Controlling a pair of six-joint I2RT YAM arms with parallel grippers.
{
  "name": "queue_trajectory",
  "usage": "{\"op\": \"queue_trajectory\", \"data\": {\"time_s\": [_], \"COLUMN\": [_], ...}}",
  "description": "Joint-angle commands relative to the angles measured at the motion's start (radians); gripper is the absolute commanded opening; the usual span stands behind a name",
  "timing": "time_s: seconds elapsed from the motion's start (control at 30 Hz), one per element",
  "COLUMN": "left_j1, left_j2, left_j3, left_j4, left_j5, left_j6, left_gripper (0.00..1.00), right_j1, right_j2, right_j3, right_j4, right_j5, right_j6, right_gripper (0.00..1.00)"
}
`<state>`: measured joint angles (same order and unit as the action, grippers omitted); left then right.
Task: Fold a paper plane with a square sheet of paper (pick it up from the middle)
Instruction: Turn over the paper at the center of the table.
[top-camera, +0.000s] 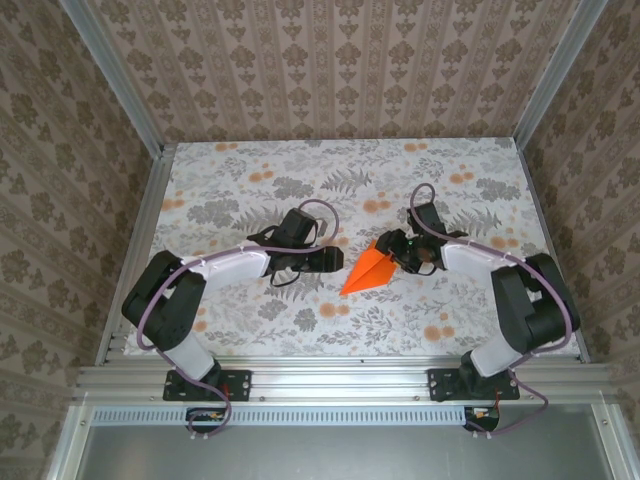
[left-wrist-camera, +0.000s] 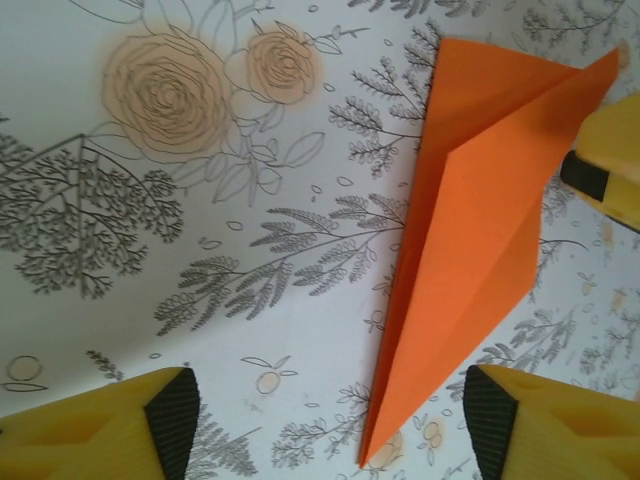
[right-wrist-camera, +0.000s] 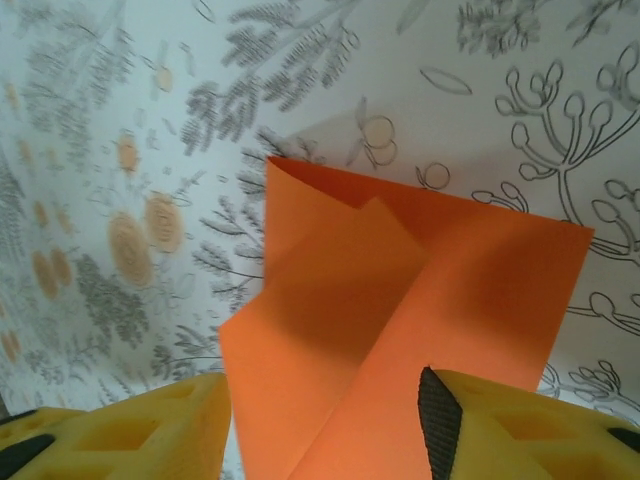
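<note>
- Two arms reach in toward the middle of the table (top-camera: 250, 330) in the top view. The paper plane (top-camera: 367, 270) lies between them on the flowered cloth, its point toward the near left.
- There, the left gripper (top-camera: 334, 259) sits just beside the plane's left edge and the right gripper (top-camera: 393, 250) is at its broad back end. Bare cloth runs out on every side to the metal frame rail (top-camera: 133, 250) and the patterned walls.
- In the left wrist view, the left gripper (left-wrist-camera: 330, 428) is released, its fingers (left-wrist-camera: 175, 420) wide apart. The paper plane (left-wrist-camera: 470, 240) has its sharp tip between them, nearer the right-hand finger and touching neither.
- In the same view, a yellow finger of the right gripper (left-wrist-camera: 612, 175) crowds the plane's upper right edge. The cloth to the plane's left lies free.
- In the right wrist view, the right gripper (right-wrist-camera: 320, 440) is released, jaws well apart. The paper plane (right-wrist-camera: 400, 290) spreads between them, one flap raised. One black pad (right-wrist-camera: 438, 415) sits over the paper, and I cannot tell whether it touches.
</note>
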<state>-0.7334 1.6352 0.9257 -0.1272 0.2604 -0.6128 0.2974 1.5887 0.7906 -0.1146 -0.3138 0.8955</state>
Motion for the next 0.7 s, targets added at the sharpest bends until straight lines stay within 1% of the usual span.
{"op": "queue_trajectory", "data": {"time_s": [0.0,0.1,0.23,0.3,0.4,0.47,0.53,0.67], "left_j1": [0.002,0.009,0.028,0.042,0.072,0.096,0.127,0.199], "left_j2": [-0.025,-0.044,-0.063,-0.075,-0.101,-0.118,-0.131,-0.147], "left_j3": [0.017,0.012,-0.001,-0.011,-0.031,-0.041,-0.047,-0.05], "left_j4": [-0.014,-0.029,-0.042,-0.043,-0.043,-0.043,-0.053,-0.077], "left_j5": [-0.064,-0.08,-0.072,-0.057,-0.036,-0.024,-0.015,0.003], "left_j6": [0.002,0.007,0.011,0.013,0.013,0.019,0.027,0.05], "left_gripper": [0.76,0.8,0.82,0.84,0.87,0.89,0.91,0.95], "right_j1": [0.018,0.026,0.035,0.039,0.042,0.045,0.053,0.083], "right_j2": [0.049,0.09,0.136,0.148,0.144,0.126,0.091,0.041], "right_j3": [0.035,0.054,0.069,0.08,0.099,0.124,0.171,0.315], "right_j4": [0.039,0.056,0.091,0.09,0.07,0.017,-0.092,-0.391], "right_j5": [-0.036,-0.048,-0.078,-0.084,-0.08,-0.057,-0.004,0.16], "right_j6": [0.03,0.034,0.039,0.034,0.016,-0.018,-0.078,-0.214], "right_gripper": [0.53,0.49,0.4,0.33,0.17,0.1,0.05,0.03]}}
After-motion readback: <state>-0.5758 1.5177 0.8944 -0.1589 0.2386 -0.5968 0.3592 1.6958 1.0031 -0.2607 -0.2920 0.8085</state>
